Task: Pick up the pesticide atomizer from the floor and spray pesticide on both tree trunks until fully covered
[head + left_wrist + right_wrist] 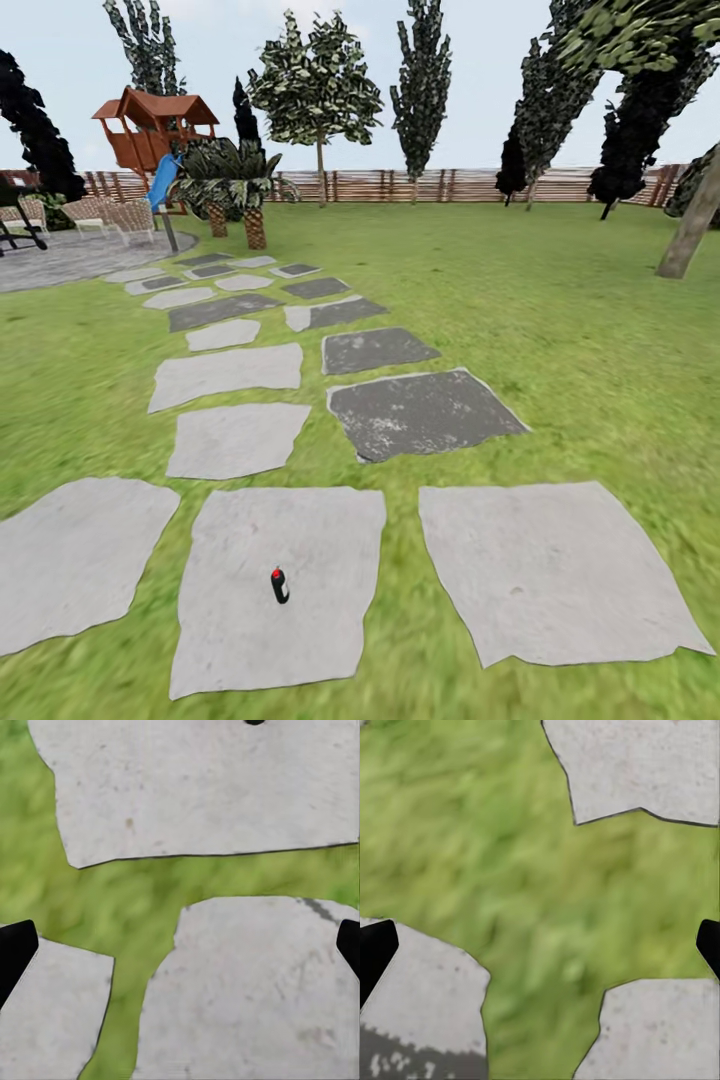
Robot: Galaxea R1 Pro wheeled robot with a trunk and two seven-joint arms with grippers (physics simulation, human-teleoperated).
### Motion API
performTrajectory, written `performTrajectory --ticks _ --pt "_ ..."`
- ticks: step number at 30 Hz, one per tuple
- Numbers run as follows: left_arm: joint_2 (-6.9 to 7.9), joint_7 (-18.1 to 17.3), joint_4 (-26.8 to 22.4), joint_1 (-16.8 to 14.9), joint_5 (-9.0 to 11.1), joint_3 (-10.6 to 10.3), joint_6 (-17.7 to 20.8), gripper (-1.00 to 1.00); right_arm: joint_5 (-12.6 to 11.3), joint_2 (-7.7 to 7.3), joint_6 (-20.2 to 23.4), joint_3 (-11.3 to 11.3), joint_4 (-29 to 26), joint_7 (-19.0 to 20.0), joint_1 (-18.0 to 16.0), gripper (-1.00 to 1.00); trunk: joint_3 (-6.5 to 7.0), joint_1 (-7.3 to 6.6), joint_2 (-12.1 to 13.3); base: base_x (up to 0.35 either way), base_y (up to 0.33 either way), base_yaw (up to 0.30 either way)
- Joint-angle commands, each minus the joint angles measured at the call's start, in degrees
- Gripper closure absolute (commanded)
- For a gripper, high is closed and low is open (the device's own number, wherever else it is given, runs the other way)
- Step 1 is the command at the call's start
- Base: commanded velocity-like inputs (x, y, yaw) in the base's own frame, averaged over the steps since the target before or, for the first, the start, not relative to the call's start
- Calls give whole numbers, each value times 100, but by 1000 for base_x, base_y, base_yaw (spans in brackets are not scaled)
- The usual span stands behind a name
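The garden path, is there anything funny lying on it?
Yes. A tiny black bottle with a red top, the pesticide atomizer, stands by itself on a pale stone slab near the camera. It looks upright, not spilled. The other slabs and the grass look ordinary.

one pesticide atomizer (279, 586), one playhouse (155, 128), two palms (232, 190)

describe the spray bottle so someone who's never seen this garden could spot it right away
Follow the stone path toward the camera to the nearest row of three big pale slabs. On the middle slab stands the spray bottle, upright. It is tiny and black with a red top, the only object on the stones.
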Motion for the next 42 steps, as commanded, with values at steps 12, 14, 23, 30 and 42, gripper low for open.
performTrajectory --ticks 12,14,23,30,42 --pt "0 24 6 -3 7 -5 -19 -100 16 -7 -10 13 5 -31 -3 -100 -5 2 -2 286 -1 2" --pt "0 27 5 -3 7 -5 -19 -100 14 -7 -15 12 5 -30 -3 -100 -5 2 -2 148 0 0" --pt "-1 44 3 -6 7 18 -6 -100 12 -7 -20 7 13 -40 -3 -100 -5 2 -2 28 0 0" --pt "123 -23 -302 -1082 228 571 275 -100 1 -36 -4 -22 -556 -46 -186 -100 -5 2 -2 0 0 0" --pt "113 -29 -376 -2172 233 562 1108 -100 -2 -77 1601 -9 -937 -103 -2632 -100 -5 2 -2 23 -14 0"
